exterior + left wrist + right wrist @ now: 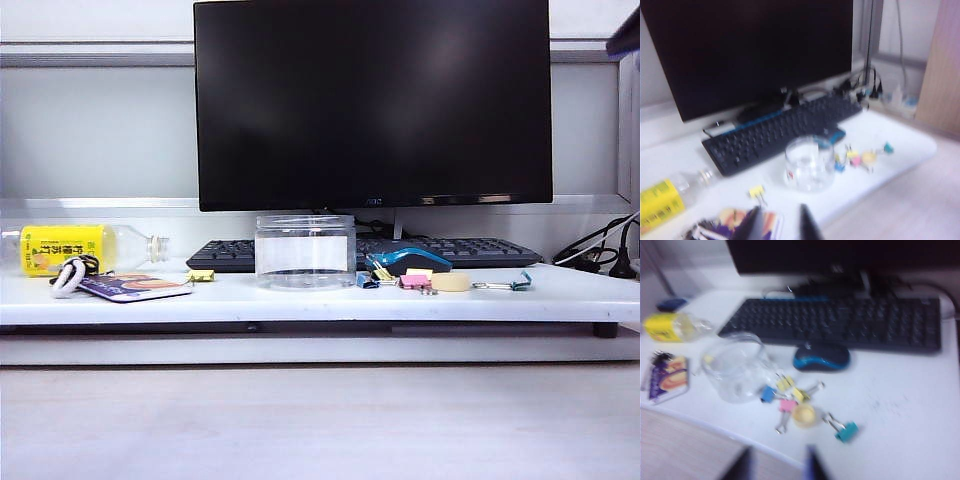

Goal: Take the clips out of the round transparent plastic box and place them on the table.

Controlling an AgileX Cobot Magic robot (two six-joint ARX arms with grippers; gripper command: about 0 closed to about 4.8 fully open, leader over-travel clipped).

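from my left wrist camera i see the left gripper [781, 222] hanging above the near edge of the table [900, 150], fingers parted with nothing between them. my right gripper [776, 465] hovers over the front edge too, its jaws apart and empty. just beyond, a pale-yellow clip [786, 385] lies in a cluster with a pink clip [787, 406], a blue clip [768, 394], a teal clip [846, 431] and a tape roll [805, 415]. the round transparent plastic box [305, 251] stands upright beside them, looking empty. another yellow clip [201, 275] lies on its other side. further back sit the mouse [821, 358], keyboard [360, 252], bottle [80, 248] and monitor [372, 100].
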